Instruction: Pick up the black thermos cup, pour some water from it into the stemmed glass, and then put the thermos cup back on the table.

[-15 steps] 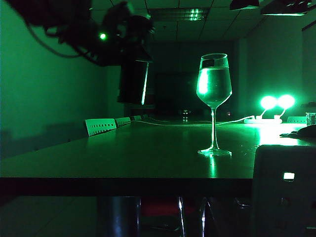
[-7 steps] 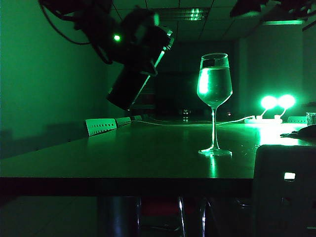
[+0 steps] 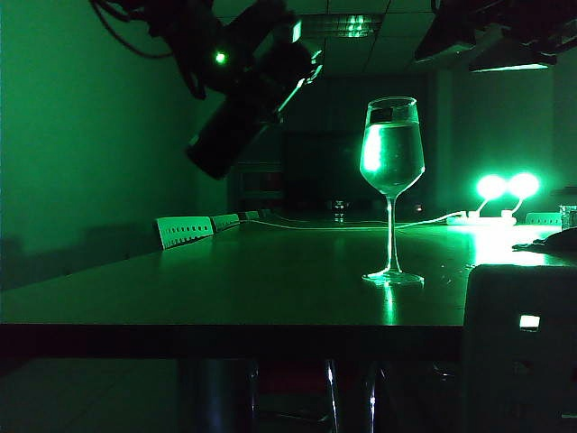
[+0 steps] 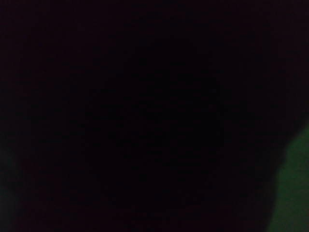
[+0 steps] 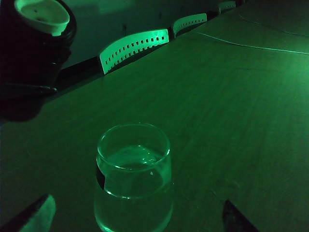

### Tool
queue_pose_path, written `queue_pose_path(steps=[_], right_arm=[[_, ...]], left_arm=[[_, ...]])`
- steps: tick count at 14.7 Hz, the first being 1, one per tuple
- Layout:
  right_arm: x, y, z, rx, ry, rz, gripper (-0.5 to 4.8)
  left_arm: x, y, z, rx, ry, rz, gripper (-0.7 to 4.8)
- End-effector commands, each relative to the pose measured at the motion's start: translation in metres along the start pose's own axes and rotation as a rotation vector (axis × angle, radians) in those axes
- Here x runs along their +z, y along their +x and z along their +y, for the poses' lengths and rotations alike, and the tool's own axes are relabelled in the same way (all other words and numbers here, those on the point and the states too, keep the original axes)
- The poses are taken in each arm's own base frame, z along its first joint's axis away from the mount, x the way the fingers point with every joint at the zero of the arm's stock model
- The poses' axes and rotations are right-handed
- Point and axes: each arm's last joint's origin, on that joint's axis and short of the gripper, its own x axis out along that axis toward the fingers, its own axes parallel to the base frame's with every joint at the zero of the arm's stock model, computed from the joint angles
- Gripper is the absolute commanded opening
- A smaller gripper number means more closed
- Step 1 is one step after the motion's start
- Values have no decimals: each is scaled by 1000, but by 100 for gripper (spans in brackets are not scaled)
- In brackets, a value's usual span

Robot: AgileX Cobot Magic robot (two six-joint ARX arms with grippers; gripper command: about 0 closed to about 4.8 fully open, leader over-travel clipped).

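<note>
so the thermos (image 3: 236,117) has gone from hanging upright to tipped hard over since a second ago, its top end now swung up toward the glass (image 3: 391,149); my left claw (image 3: 257,77) is clenched around it, up in the air left of the glass, well clear of the table (image 3: 270,280); left wrist view is basically black, can't make out anything there; the glass stands upright on the table, filled to well up the bowl; my right claw (image 5: 135,217) hangs above the glass with its fingers (image 5: 36,215) spread wide either side, gripping nothing; from there I see the thermos mouth (image 5: 42,17) off beside the glass.
</note>
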Motion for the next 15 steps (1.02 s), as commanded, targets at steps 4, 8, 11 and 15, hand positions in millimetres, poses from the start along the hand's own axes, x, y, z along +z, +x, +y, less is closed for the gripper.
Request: queue_pose_path(steps=[4, 8, 11, 15], right_arm=[[0, 3, 0, 7, 7, -2, 479], [-1, 3, -1, 6, 9, 3, 479], [-1, 3, -1, 6, 9, 4, 479], [-1, 3, -1, 6, 9, 4, 479]], left_arm=[[26, -1, -8, 10, 114, -90, 57], [38, 14, -17, -10, 119, -109, 57], [42, 21, -21, -31, 134, -98, 57], [38, 22, -23, -45, 265, -58, 57]])
